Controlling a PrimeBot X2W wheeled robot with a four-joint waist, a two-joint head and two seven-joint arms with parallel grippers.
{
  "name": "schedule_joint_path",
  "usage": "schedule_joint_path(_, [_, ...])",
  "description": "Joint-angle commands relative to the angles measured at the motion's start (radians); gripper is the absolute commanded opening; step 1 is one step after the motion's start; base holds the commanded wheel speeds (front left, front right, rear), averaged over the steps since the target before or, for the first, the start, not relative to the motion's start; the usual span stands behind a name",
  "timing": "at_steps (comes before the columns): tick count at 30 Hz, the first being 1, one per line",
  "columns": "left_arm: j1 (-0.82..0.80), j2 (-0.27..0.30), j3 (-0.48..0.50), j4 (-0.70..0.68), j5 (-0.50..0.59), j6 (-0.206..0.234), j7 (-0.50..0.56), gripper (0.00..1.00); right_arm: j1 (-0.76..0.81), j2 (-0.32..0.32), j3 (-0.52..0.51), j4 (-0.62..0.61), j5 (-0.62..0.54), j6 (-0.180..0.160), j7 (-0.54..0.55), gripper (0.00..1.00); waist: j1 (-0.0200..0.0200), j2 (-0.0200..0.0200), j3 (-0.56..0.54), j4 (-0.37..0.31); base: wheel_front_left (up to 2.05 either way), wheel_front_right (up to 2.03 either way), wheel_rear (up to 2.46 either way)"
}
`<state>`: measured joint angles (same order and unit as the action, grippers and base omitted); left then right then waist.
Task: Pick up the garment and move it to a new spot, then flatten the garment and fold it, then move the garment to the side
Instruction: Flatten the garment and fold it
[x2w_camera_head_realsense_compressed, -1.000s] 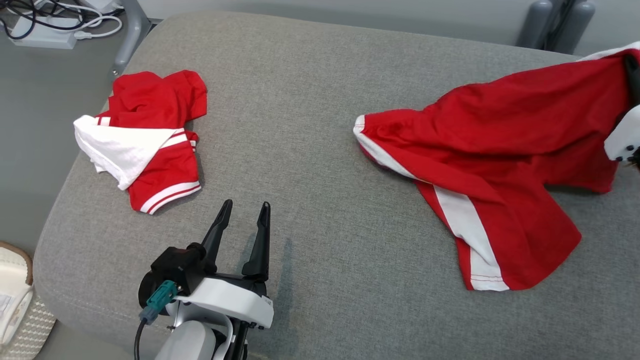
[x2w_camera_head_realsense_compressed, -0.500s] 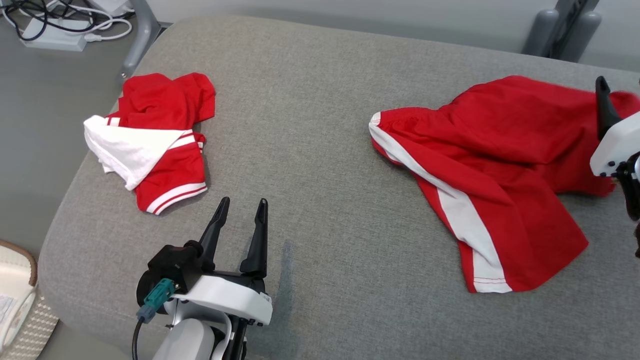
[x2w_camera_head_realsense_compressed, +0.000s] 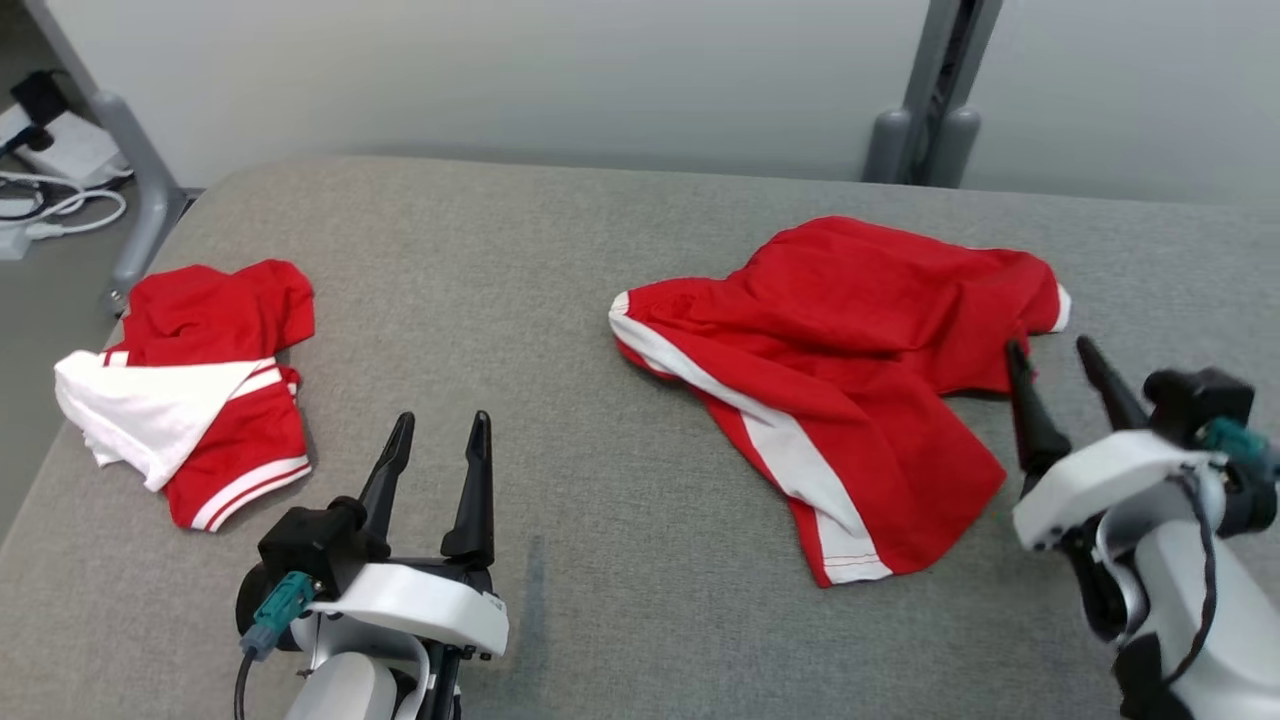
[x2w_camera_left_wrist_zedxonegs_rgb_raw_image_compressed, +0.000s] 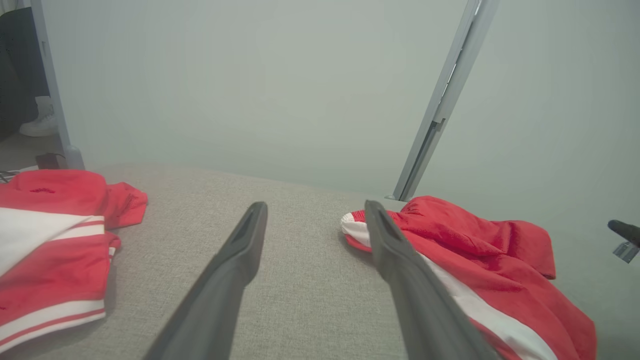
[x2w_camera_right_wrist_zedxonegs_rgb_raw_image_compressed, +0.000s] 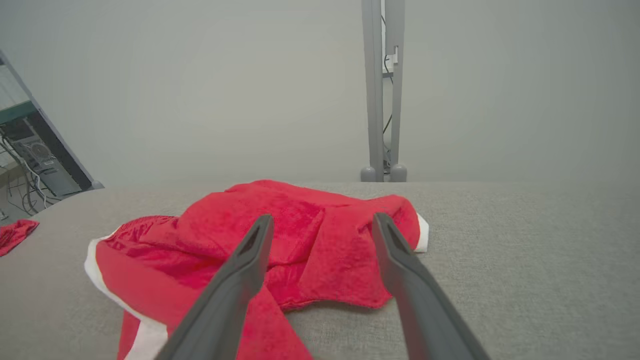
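The red shorts (x2w_camera_head_realsense_compressed: 850, 330) lay crumpled on the grey cushion (x2w_camera_head_realsense_compressed: 560, 250) just before my right gripper (x2w_camera_head_realsense_compressed: 1050, 345), spread and empty like my left gripper (x2w_camera_head_realsense_compressed: 443, 417); light, limp cloth, I judged, best pinched at the waistband corners.

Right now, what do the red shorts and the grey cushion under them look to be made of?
Red shorts: thin, soft cloth, matte, possibly cotton or polyester; it lies in loose folds and wrinkles. Grey cushion: coarse woven upholstery, matte and flecked; the weave grain shows up close, and rounded edges suggest padding.
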<state>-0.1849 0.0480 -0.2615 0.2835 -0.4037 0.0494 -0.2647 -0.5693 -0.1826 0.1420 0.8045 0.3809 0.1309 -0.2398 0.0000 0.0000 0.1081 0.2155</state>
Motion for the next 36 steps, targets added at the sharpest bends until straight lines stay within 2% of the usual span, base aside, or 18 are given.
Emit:
schedule_joint_path(1, [0.013,0.004,0.011,0.004,0.004,-0.001,-0.002,1.00,0.057,0.001,0.023,-0.041,0.001,0.000,-0.012,1.00,0.0000,0.0000,-0.049,-0.050,0.00,0.00,0.00])
schedule_joint_path(4, [0.026,0.004,0.027,0.008,0.010,-0.002,-0.002,1.00,0.173,0.008,0.036,-0.159,-0.007,0.000,-0.020,1.00,0.0000,0.0000,-0.074,-0.077,0.00,0.00,0.00])
schedule_joint_path(10, [0.062,0.004,0.031,0.015,0.006,-0.006,-0.002,1.00,0.368,0.063,-0.017,-0.357,-0.041,0.000,-0.025,1.00,0.0000,0.0000,-0.104,-0.105,0.00,0.00,0.00])
schedule_joint_path(18, [0.084,0.004,-0.001,0.025,0.008,-0.007,-0.002,1.00,0.481,0.109,0.010,-0.471,-0.081,0.000,0.003,1.00,0.0000,0.0000,-0.107,-0.089,0.00,0.00,0.00])
schedule_joint_path(22, [0.073,0.004,-0.009,0.029,0.008,-0.009,-0.002,1.00,0.497,0.119,0.065,-0.455,-0.084,0.000,0.047,1.00,0.0000,0.0000,-0.095,-0.062,0.00,0.00,0.00])
schedule_joint_path(27, [0.057,0.005,-0.019,0.034,-0.001,-0.009,-0.002,1.00,0.461,0.126,0.106,-0.355,-0.055,0.000,0.102,1.00,0.0000,0.0000,-0.071,-0.013,0.00,0.00,0.00])
schedule_joint_path(36, [0.045,0.004,-0.017,0.035,-0.009,-0.008,-0.002,1.00,0.401,0.129,0.128,-0.215,-0.012,0.000,0.082,1.00,0.0000,0.0000,-0.042,0.036,0.00,0.00,0.00])
